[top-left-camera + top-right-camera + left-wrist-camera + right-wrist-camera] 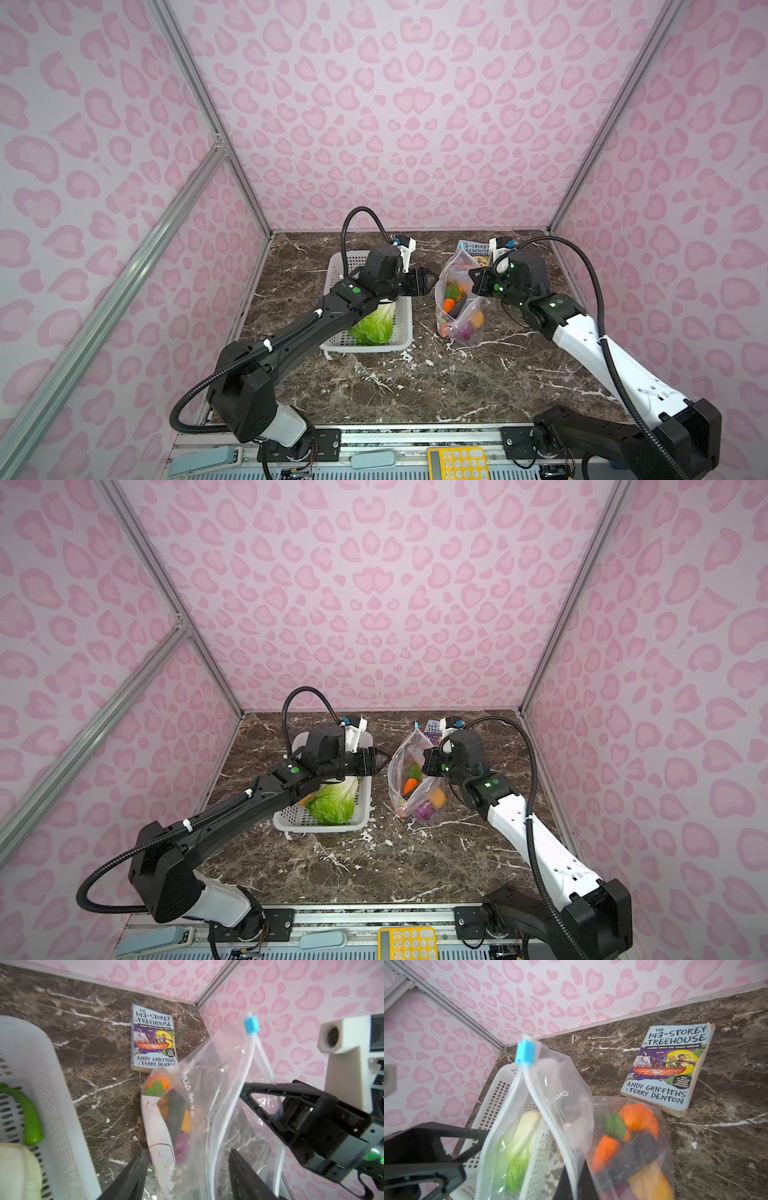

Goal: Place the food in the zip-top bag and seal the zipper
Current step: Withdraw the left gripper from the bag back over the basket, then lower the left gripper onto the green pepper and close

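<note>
Although most of the toy vegetables already sit inside the zip-top bag [455,270], the job looks to me somewhat past halfway. Through the clear film the pumpkin [637,1115], the carrot [605,1151] and the purple onion [465,332] show, with a yellow-orange piece [478,319] (probably a potato) low among them. The bag stands on the tabletop [415,386] just beside the white basket [370,348], on the basket's side facing the right arm, its mouth raised and gaping.

Inside the basket lie the cabbage [374,326] and a small green piece [31,1118], not yet bagged. An orange piece [306,801] shows there under the left arm in a top view, too hidden to name. The zipper [535,1093] is unsealed: its two strips part below the blue slider [251,1025], which sits at the topmost end of the mouth. What is left, then, is to carry the basket's remaining food across and run the slider along.

The right claw [473,277] is pressed together on the bag's mouth edge, on the side away from the basket, and holds it up. The left claw [188,1155] has its fingers apart at the bag's basket-side edge. Bag film lies between them in the left wrist view, but they clamp nothing, and I cannot tell whether either finger touches the film.
</note>
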You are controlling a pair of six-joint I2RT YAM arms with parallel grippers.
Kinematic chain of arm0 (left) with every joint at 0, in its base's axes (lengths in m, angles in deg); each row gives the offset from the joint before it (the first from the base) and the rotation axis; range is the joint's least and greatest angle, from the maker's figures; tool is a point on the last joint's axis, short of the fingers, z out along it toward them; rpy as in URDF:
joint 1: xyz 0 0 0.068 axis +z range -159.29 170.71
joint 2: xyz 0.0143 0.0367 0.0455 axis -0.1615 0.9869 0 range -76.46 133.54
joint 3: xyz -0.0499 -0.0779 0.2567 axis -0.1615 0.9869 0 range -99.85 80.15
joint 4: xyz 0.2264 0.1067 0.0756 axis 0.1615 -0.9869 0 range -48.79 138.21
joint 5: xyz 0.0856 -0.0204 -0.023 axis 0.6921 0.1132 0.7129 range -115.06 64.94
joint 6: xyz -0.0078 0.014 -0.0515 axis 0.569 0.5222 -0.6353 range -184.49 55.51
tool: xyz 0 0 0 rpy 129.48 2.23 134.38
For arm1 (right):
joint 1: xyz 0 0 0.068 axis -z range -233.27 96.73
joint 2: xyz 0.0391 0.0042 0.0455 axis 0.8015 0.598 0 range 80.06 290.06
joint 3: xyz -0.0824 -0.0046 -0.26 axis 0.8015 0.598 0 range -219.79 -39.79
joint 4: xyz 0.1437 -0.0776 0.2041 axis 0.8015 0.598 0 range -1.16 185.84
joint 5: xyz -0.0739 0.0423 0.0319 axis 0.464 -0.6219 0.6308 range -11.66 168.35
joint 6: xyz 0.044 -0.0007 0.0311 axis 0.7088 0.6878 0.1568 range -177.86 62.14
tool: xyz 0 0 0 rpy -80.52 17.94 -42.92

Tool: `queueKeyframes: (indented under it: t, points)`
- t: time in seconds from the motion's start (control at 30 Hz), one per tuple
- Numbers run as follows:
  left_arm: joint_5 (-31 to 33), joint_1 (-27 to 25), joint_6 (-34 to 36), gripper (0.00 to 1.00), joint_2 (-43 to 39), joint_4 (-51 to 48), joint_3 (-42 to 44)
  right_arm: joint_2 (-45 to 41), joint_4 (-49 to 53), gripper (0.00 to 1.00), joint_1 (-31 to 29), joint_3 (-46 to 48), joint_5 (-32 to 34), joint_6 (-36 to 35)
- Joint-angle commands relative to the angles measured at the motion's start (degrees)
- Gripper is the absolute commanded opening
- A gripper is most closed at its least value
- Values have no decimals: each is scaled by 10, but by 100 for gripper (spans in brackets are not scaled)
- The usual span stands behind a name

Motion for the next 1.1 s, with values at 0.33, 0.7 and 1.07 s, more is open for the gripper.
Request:
queueKeyframes:
  t: [0.33,0.7,1.07]
  points:
    - [15,115,42,53,46,-37,-18,7,-18,0,-2,-6,-4,2]
    - [-37,122,15,38,218,-59,-110,1,-18,0,-1,6,7,0]
    - [58,122,36,39,295,-114,-145,-8,-21,0,-1,17,12,-1]
